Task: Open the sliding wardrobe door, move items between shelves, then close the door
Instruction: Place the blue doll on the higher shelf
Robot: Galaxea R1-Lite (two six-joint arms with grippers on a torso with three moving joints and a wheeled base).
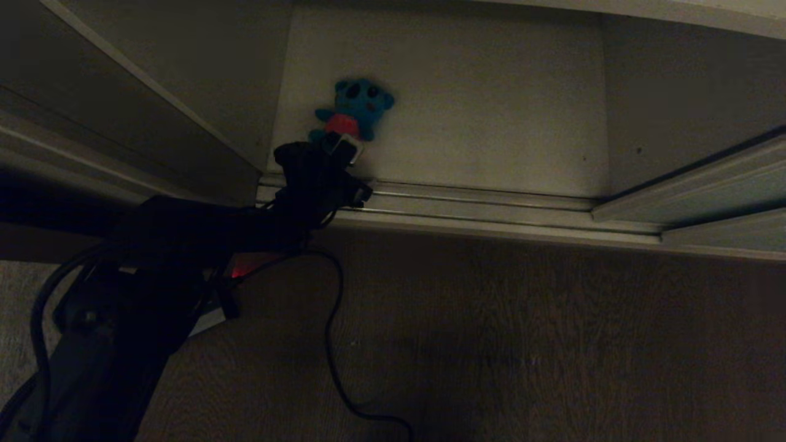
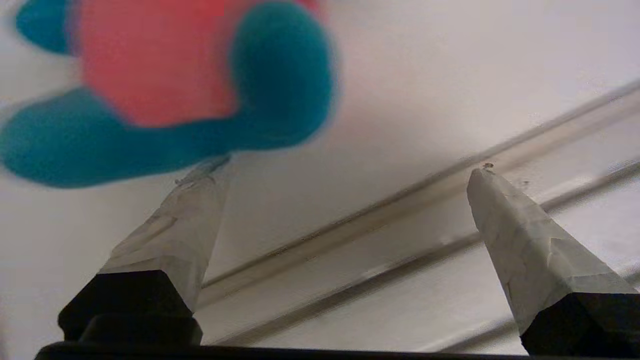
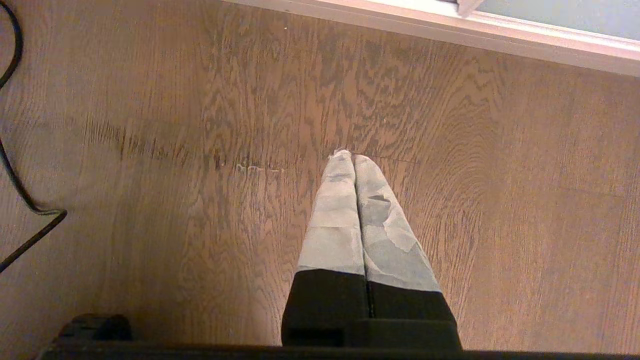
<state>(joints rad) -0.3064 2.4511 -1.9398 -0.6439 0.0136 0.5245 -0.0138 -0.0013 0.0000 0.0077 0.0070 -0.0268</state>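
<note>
Left gripper (image 1: pixel 345 149), jaws spread wide and empty, hangs at six o'clock of the teal plush toy (image 1: pixel 355 110) lying on the bottom shelf (image 1: pixel 491 110), so the pick step looks in hand: advance, straddle the toy, then close.

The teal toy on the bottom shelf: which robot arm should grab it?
The left. Its end effector is open right beside the teal toy, inside the wardrobe. The right end effector is shut, pointing at bare wood floor.
</note>
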